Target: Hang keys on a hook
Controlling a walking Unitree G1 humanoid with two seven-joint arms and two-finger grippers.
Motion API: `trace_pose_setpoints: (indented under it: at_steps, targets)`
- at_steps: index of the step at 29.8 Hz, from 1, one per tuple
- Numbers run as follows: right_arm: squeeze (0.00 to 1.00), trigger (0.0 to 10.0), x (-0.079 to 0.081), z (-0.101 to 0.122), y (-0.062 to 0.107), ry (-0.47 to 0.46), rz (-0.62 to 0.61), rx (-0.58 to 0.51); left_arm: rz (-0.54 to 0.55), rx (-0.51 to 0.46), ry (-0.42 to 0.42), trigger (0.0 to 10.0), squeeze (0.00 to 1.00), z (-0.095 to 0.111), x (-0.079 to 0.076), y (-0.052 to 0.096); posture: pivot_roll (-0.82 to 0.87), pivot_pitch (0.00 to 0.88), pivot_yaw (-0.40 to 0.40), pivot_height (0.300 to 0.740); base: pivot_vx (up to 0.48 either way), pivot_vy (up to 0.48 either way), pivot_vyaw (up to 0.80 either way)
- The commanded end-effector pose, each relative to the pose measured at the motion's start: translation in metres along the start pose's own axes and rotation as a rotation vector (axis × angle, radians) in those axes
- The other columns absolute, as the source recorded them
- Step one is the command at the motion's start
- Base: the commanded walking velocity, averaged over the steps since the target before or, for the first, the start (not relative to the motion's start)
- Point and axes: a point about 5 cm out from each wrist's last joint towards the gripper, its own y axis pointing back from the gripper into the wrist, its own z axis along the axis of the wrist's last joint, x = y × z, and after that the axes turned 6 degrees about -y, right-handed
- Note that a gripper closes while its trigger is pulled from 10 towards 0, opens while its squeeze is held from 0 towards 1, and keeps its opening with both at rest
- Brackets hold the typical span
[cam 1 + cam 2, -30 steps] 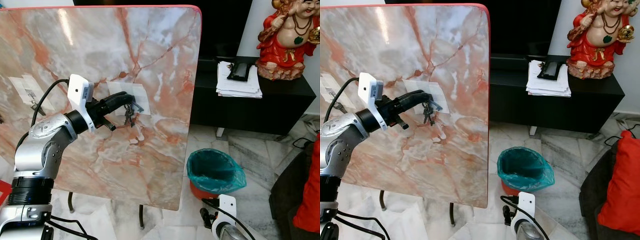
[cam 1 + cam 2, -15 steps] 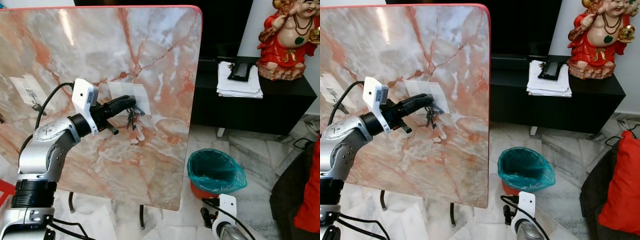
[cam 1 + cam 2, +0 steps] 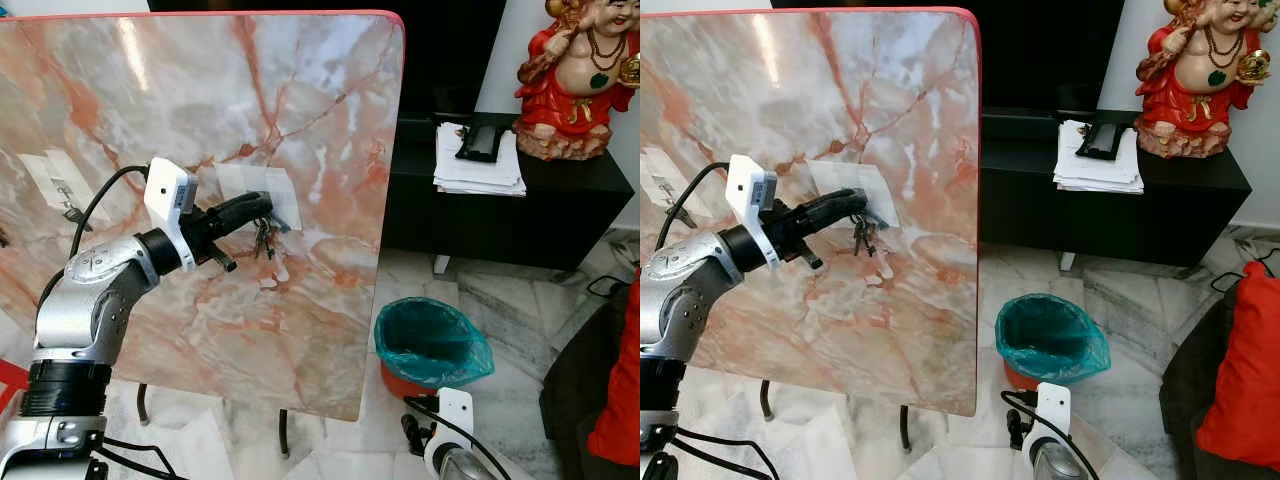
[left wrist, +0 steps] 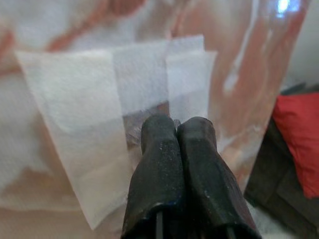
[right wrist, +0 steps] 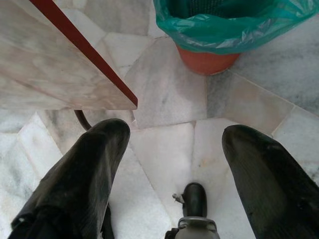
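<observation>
An upright pink marble board (image 3: 300,120) carries a white tape patch (image 3: 255,180) with a small grey hook (image 3: 282,222). My left gripper (image 3: 262,205) reaches to that patch, its fingers pressed together at the hook. A dark bunch of keys (image 3: 263,240) dangles right under the fingertips, against the marble. In the left wrist view the shut fingertips (image 4: 159,129) touch the tape patch (image 4: 75,99) and hide the hook. My right gripper (image 5: 174,144) hangs open low over the floor tiles.
A second taped hook (image 3: 60,185) sits at the board's left. The board stands on dark legs (image 3: 283,435). A teal-lined bin (image 3: 430,345) is on the floor to the right. Behind it a black cabinet (image 3: 560,200) holds papers (image 3: 478,165) and a red statue (image 3: 580,80).
The left gripper with the keys crept slightly down and right toward the hook a second ago. Over the last half second it has hardly moved. The right arm is still.
</observation>
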Motion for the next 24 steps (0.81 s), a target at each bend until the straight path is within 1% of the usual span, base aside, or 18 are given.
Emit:
trace_pose_setpoints:
  at_steps: [1, 7, 19, 20, 21, 24]
  targets:
    - [0.00, 10.0, 0.002, 0.000, 0.000, -0.002, 0.001, 0.001, -0.032, 0.043, -0.012, 10.0, 0.00, -0.004, -0.005, 0.000, 0.00, 0.018, 0.043, 0.740, 0.000, 0.000, 0.00]
    - [0.00, 10.0, 0.002, 0.000, 0.000, -0.002, 0.001, 0.001, -0.028, 0.054, -0.020, 10.0, 0.00, -0.007, -0.005, 0.000, 0.00, 0.019, 0.044, 0.740, 0.000, 0.000, 0.00]
    - [0.00, 10.0, 0.002, 0.000, 0.000, -0.001, 0.003, -0.002, -0.002, 0.012, -0.027, 10.0, 0.00, 0.002, 0.000, 0.002, 0.00, 0.019, 0.039, 0.740, 0.000, 0.000, 0.00]
    - [0.00, 10.0, 0.002, 0.000, 0.000, 0.000, 0.003, -0.002, 0.004, 0.001, -0.023, 10.0, 0.58, 0.003, 0.001, 0.002, 0.00, 0.019, 0.039, 0.740, 0.000, 0.000, 0.00]
    - [0.00, 10.0, 0.002, 0.000, 0.000, 0.000, 0.003, -0.002, 0.005, -0.002, -0.022, 10.0, 1.00, 0.003, 0.001, 0.002, 0.00, 0.019, 0.039, 0.740, 0.000, 0.000, 0.00]
    - [0.00, 10.0, 0.002, 0.000, 0.000, 0.000, 0.003, -0.002, -0.015, -0.012, -0.003, 10.0, 1.00, 0.005, -0.002, 0.002, 0.00, 0.020, 0.039, 0.740, 0.000, 0.000, 0.00]
